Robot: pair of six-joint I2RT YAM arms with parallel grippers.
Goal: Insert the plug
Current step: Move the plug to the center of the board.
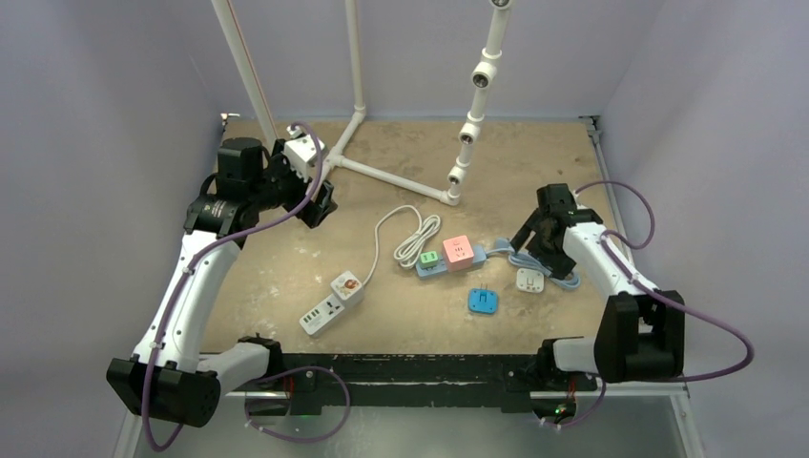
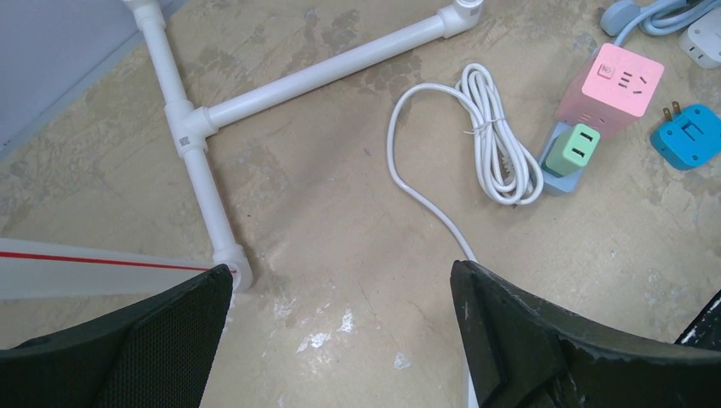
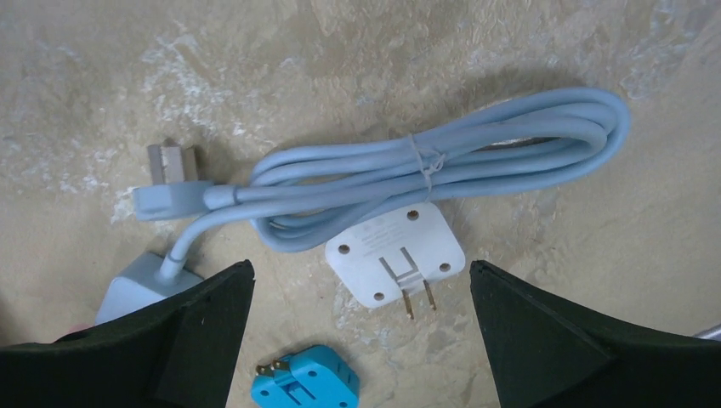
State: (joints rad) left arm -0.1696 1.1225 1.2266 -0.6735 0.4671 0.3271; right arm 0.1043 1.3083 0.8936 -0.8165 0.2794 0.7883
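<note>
Right claw [image 3: 359, 265] spread wide, hovering directly above white plug [image 3: 395, 268].

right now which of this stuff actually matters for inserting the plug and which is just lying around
Likely for the job:
white square plug adapter, prongs flat
small blue plug adapter
bundled grey-blue cable with plug
pink socket block
white power strip

Just lying about:
white plastic pipe frame
green adapter, already seated
</note>
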